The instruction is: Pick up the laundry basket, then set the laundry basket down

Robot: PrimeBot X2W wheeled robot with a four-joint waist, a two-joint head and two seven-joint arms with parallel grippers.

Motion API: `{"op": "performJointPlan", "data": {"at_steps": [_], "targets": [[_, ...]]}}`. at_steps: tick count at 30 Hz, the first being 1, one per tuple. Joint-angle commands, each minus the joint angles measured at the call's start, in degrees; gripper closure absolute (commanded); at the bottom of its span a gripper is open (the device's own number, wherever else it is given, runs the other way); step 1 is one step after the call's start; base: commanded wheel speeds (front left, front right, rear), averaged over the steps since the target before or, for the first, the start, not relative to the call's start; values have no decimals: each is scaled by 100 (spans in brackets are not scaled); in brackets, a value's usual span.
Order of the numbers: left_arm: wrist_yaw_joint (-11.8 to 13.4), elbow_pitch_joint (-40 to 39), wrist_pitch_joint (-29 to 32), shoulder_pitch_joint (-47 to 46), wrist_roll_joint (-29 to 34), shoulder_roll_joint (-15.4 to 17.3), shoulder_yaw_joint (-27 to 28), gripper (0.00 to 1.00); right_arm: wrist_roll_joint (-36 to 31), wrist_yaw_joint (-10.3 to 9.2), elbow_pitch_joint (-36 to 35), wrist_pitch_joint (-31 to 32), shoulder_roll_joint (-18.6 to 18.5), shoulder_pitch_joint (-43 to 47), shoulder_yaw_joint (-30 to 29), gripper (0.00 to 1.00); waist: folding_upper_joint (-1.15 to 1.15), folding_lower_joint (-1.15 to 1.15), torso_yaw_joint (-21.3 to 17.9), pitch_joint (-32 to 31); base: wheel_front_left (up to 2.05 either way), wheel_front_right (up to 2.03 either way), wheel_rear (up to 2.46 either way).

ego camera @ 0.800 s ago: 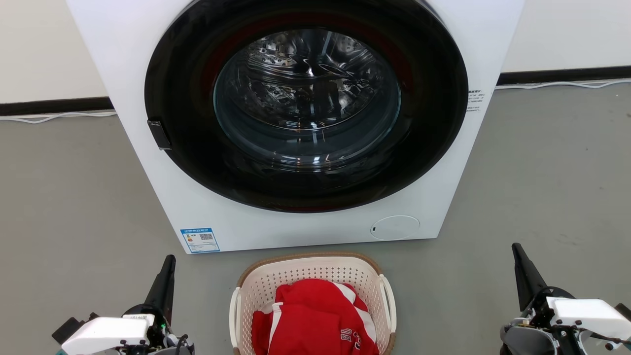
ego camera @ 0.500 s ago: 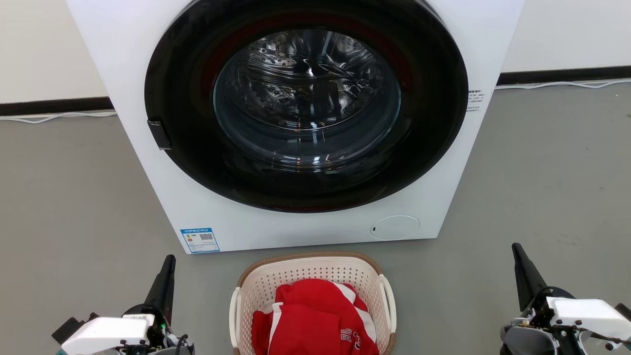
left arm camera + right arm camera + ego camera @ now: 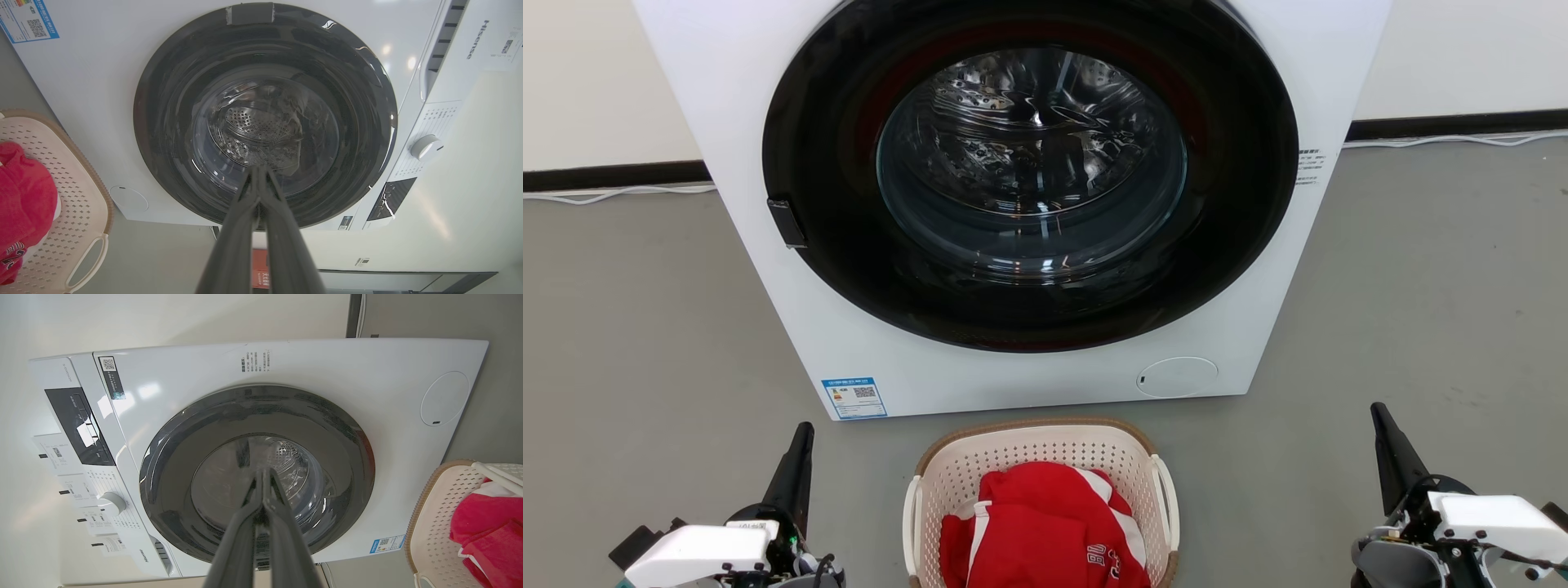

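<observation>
The laundry basket [image 3: 1037, 445], cream-white and perforated with a brown rim, stands on the grey floor at the bottom centre of the head view, holding a red garment [image 3: 1045, 527]. White handles flank its sides. My left gripper [image 3: 805, 429] points up to the basket's left, shut and holding nothing, well apart from the basket. My right gripper [image 3: 1376, 408] stands likewise shut and bare on the right, further from the basket. In the left wrist view the shut gripper [image 3: 258, 168] faces the washer, with the basket [image 3: 77, 196] at the left edge. The right wrist view shows its shut gripper [image 3: 263, 470] and the basket [image 3: 437, 506] at the right.
A white front-loading washing machine [image 3: 866, 359] with a dark round door [image 3: 1029, 180] stands right behind the basket. Grey floor [image 3: 1421, 286] stretches to both sides. A dark skirting strip and white cable [image 3: 1454, 137] run along the back wall.
</observation>
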Motion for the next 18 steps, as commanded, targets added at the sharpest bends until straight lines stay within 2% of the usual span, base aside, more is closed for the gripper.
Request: {"op": "performJointPlan", "data": {"at_steps": [1, 17, 18], "targets": [[-43, -167, 33, -317, -30, 76, 140, 100, 39, 41, -151, 43, -25, -233, 107, 100, 0, 0, 0, 0, 0, 0, 0], [-43, -167, 33, -317, -30, 76, 140, 100, 39, 41, -151, 43, -25, -233, 107, 100, 0, 0, 0, 0, 0, 0, 0], [0, 22, -4, 10, 0, -3, 1, 0, -2, -1, 20, 0, -1, 13, 3, 0, 0, 0, 0, 0, 0, 0, 0]]}}
